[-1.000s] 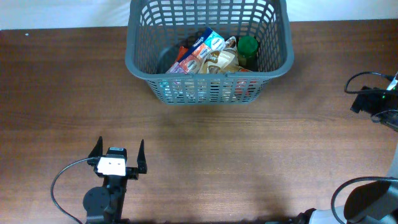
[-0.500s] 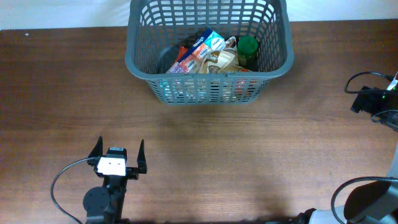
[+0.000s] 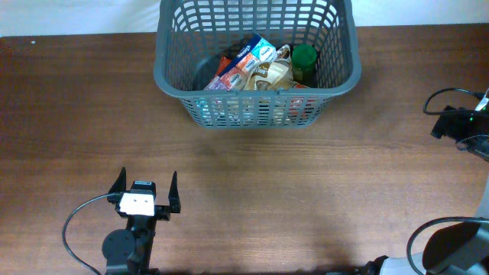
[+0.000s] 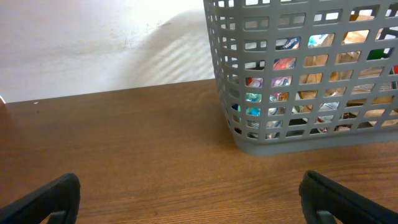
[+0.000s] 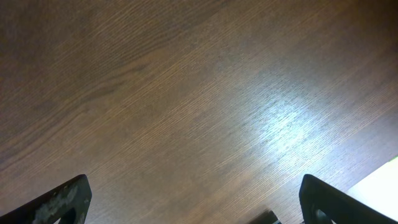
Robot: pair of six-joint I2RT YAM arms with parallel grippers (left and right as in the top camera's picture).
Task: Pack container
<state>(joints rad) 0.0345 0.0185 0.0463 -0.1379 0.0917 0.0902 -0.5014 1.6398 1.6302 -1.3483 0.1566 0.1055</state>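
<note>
Over the wooden table (image 3: 306,191), left fingers (image 3: 173,187) face the container (image 3: 229,93), right fingers (image 5: 62,198) point down, both wide.

The left arm (image 3: 126,244) sits at the near left edge of the tabletop (image 3: 306,191), its forearm pointing away from the base. The left claw (image 3: 147,183) is level and spread wide, with both dark fingers (image 3: 174,187) far apart and nothing between them; its wrist camera sees the two tips in the bottom corners. The right arm (image 3: 457,124) reaches in high from the far right edge, and the right claw (image 5: 199,208) faces down at the tabletop, its fingertips (image 5: 59,198) equally wide apart and empty.
</note>
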